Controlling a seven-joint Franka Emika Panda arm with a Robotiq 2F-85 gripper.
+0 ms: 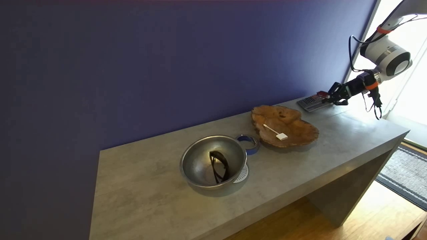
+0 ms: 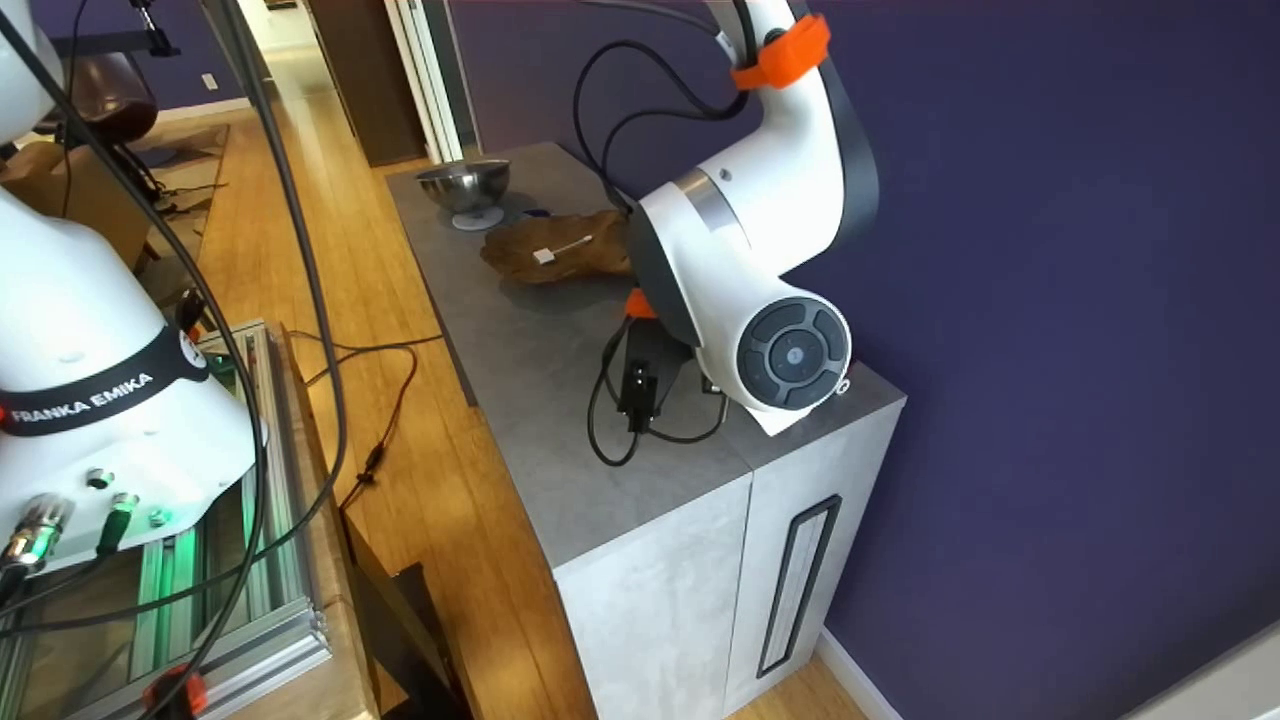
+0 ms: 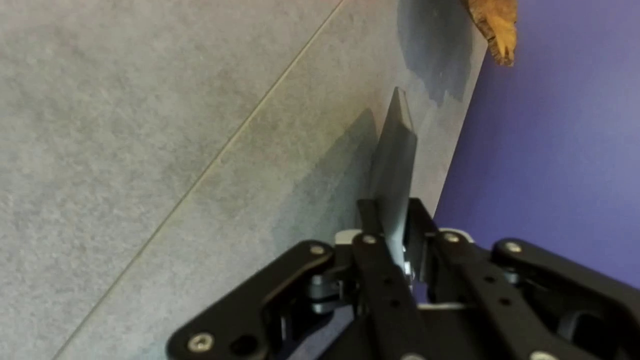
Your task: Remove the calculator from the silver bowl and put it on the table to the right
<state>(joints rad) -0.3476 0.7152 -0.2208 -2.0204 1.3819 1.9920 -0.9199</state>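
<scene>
The grey calculator (image 1: 310, 101), with dark keys and some reddish ones, is at the far right end of the grey table (image 1: 143, 176), near the wall. My gripper (image 1: 327, 96) is shut on one end of it. In the wrist view the calculator (image 3: 397, 150) stands edge-on between the two fingers (image 3: 391, 205), tilted, with its shadow on the table top beside it. I cannot tell whether it touches the table. The silver bowl (image 1: 196, 156) stands well away from the gripper. It also shows in an exterior view (image 2: 465, 185), where the arm hides the gripper and calculator.
A dark narrow looped item (image 1: 221, 157) lies in the bowl. A brown wooden dish (image 1: 303, 133) with a white adapter (image 1: 282, 136) stands between bowl and gripper. A blue ring (image 1: 252, 150) and a white slotted disc (image 1: 243, 175) lie by the bowl. A purple wall (image 1: 200, 66) runs behind.
</scene>
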